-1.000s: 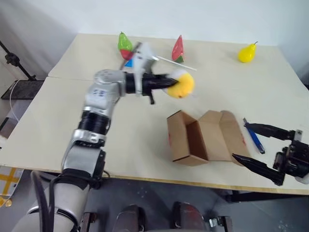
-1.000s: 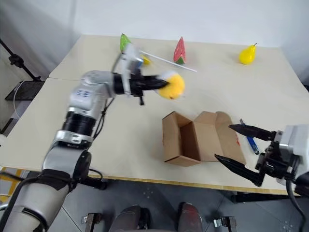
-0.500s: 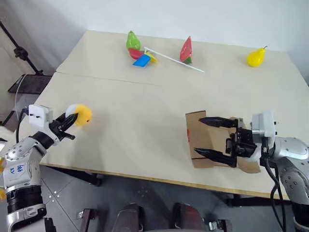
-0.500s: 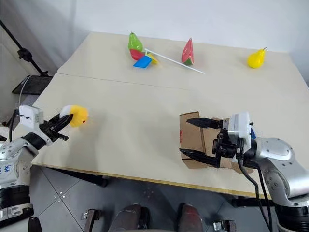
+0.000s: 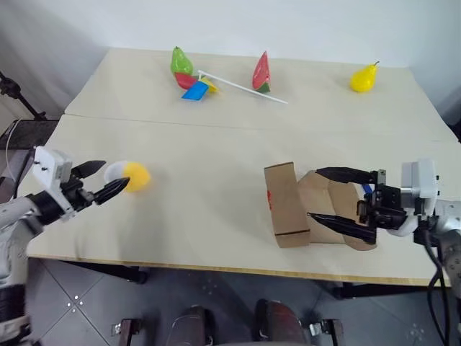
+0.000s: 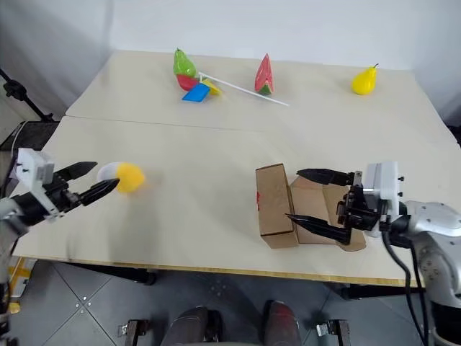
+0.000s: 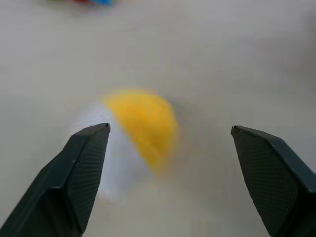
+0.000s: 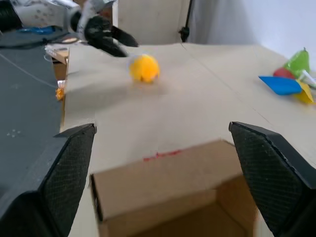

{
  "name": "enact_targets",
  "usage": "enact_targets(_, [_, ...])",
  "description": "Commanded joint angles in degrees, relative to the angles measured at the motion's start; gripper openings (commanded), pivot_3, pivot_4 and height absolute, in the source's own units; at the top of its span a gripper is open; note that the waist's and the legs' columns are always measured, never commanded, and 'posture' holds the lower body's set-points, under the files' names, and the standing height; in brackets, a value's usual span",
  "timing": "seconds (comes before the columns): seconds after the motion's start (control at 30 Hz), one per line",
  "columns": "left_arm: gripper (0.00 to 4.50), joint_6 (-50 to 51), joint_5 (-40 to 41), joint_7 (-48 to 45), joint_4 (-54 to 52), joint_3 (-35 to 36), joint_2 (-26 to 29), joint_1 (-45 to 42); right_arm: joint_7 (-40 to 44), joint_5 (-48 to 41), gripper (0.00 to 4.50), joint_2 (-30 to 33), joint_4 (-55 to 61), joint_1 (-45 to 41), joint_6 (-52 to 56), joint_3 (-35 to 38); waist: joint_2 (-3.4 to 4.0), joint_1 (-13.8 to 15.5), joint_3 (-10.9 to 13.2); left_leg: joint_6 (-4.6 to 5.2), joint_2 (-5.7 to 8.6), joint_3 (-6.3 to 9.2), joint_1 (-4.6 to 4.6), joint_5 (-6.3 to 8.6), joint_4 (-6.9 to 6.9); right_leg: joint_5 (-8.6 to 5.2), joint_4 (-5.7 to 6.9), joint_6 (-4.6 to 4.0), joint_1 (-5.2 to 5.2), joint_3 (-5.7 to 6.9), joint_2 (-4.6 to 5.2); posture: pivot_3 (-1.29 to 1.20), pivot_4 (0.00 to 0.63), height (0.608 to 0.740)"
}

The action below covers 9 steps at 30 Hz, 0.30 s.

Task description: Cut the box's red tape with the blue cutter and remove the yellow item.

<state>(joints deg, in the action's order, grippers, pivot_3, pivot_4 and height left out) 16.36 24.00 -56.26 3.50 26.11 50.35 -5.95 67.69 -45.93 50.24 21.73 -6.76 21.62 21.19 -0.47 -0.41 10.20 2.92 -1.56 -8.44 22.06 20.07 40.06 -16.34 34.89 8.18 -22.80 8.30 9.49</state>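
Yellow item lies before open left end effector.

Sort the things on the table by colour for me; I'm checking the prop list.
Yellow: 2, the yellow item and pear
Green: 1, pear
Red: 1, watermelon slice
Brown: 1, the box
Multicoloured: 1, pinwheel
Blue: 1, the slim item by the box
Total: 7

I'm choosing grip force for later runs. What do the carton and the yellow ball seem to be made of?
The box: plain brown cardboard, matte, with folded flaps and raw cut edges. The yellow item: smooth yellow surface with a whitish part; probably plastic or foam, but the look leaves it open. It lies on the table before the open left tool.
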Motion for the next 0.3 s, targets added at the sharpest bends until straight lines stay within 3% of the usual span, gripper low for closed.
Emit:
enact_targets(0.03, [4.18,-6.56,0.88,-6.55,1.78,5.47,3.49,2.75,5.06,-0.94,4.50,4.60,-0.97,2.55,0.97,5.36,-0.01,0.20,-0.01,0.00,-0.02,-0.01,0.01,0.00,0.00,-0.01,-0.06,-0.01,-0.01,0.00,0.00,0.00,0.150,0.740])
enact_targets(0.3, [4.18,-10.25,-0.03,-3.89,-0.60,10.93,1.70,10.08,6.14,6.01,4.50,2.52,-4.85,7.45,-6.78,6.55,0.01,0.31,0.00,0.00,-0.06,-0.02,0.02,0.05,0.00,-0.01,-0.14,-0.03,0.01,-0.04,0.05,0.00,0.150,0.740])
